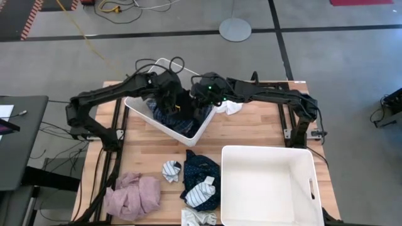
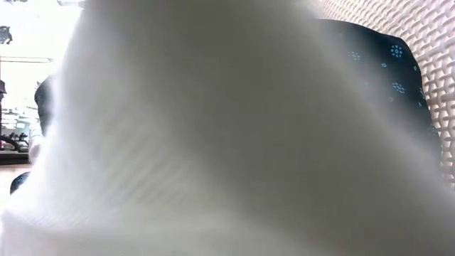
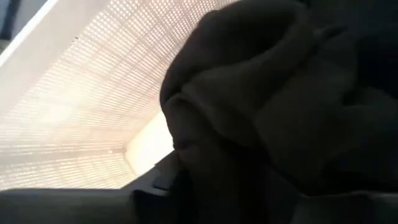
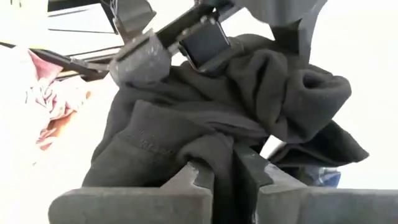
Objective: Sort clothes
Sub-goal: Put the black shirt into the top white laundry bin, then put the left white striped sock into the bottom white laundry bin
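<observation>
A black garment (image 4: 205, 118) is bunched above the far white bin (image 1: 146, 112), over blue plaid cloth (image 1: 164, 115). My right gripper (image 4: 224, 177) is shut on the garment's near fold. My left gripper (image 4: 205, 37) reaches over the same bin from the left and is open; its fingers (image 4: 140, 59) stand on either side of the garment's upper bulge, and I cannot tell whether they touch it. The left wrist view shows the garment (image 3: 280, 106) close up in front of the bin's mesh wall (image 3: 93, 106). My right gripper pinches a thick fold of the black garment (image 4: 217, 146) between its two fingers. It comes in over the bin from the table's right side, slanting down. The rest of the garment bulges up and away beyond the fingers, above the bin.
A second white bin (image 1: 270, 150) stands at the near right. A pink garment (image 1: 132, 194) lies near left. A navy dotted garment (image 1: 201, 166) bears a striped sock (image 1: 202, 191); small socks (image 1: 171, 169) lie beside it. White cloth (image 1: 229, 107) lies by the far bin. White cloth (image 2: 213, 142) blocks the low view.
</observation>
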Available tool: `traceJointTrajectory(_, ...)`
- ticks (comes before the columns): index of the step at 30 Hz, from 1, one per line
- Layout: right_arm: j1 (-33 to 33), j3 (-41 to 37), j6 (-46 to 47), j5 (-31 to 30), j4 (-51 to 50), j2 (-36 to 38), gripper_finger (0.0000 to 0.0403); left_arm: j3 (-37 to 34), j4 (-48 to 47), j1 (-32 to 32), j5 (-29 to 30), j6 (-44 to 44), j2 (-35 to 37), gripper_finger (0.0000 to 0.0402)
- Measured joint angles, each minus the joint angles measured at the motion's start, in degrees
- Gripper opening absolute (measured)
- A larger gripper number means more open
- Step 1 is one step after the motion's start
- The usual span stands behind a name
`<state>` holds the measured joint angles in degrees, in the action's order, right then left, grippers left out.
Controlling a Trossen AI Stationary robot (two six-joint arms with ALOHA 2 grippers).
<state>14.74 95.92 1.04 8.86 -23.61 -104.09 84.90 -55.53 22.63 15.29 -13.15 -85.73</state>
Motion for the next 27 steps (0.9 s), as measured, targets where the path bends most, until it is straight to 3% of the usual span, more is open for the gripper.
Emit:
traceJointTrajectory(5,0.02,0.02,0.02,-0.02,-3.14,0.0,0.0081,0.0,0.12,0.26,-1.25,0.11,0.55,0.0207)
traceJointTrajectory(10,0.02,0.02,-0.99,-0.07,-8.59,0.0,0.0118,0.0,0.0,0.22,-1.62,-0.1,3.02,0.0245)
traceJointTrajectory(17,0.02,0.02,-2.85,0.02,-14.64,0.63,0.0178,0.0,-0.02,0.2,-5.31,-0.02,7.05,0.0253)
traceJointTrajectory(21,0.02,0.02,-3.07,0.04,-13.25,2.82,0.0209,0.0,0.0,0.18,-7.62,0.55,9.36,0.0254)
traceJointTrajectory(27,-0.64,0.04,-5.36,0.07,-9.03,8.48,0.0232,0.04,0.61,-0.88,-6.04,0.56,13.88,0.0254)
